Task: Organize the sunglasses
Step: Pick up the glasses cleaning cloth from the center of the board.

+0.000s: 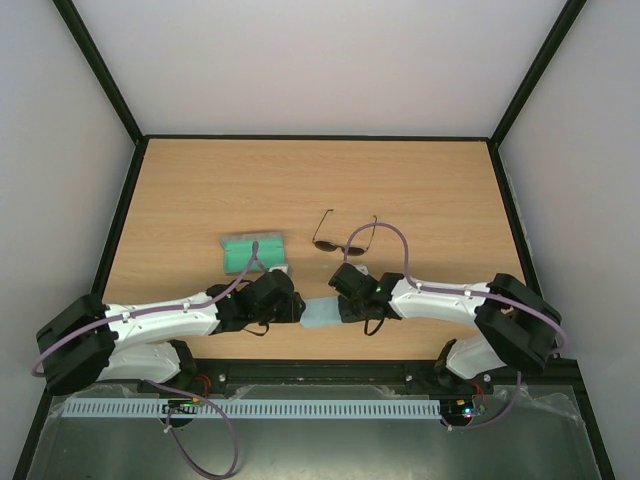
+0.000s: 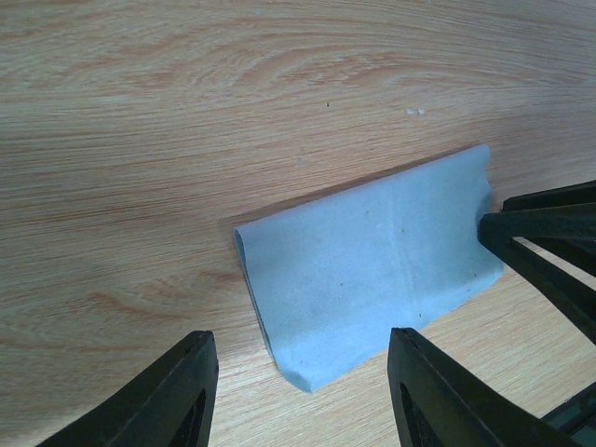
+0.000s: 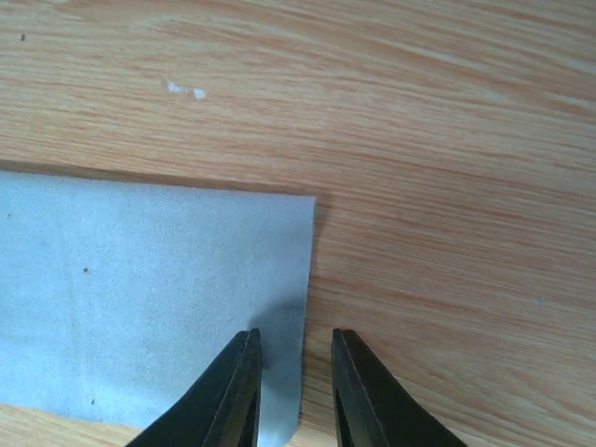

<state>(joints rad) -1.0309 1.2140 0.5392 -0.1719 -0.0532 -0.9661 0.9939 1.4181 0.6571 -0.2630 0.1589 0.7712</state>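
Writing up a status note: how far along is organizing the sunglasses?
Done: the grey case lies open, green lining up. In hand: the left pincer and right pincer are at the light blue cloth, jaws parted. Remaining: the sunglasses sit unfolded on the table beside the case, not packed.

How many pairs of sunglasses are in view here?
1. The sunglasses lie mid-table, just right of the open green-lined case. The arms cover some of the wood, so another could be hidden.
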